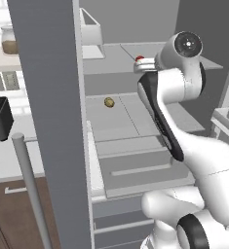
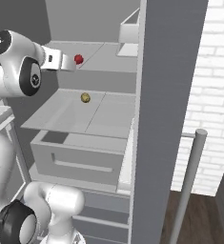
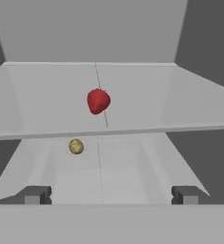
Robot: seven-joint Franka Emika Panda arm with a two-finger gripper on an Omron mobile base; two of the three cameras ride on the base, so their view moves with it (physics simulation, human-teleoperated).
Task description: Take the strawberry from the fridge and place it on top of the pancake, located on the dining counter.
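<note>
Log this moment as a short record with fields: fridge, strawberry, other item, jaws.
fridge: fridge doors open, pale grey shelves showing
strawberry: strawberry lies on the upper shelf, near its front edge, untouched
other item: small yellowish-brown round item on the shelf below, apart from the strawberry
jaws: gripper open wide, empty, facing the strawberry from in front of the shelf
task state: strawberry not yet grasped
</note>
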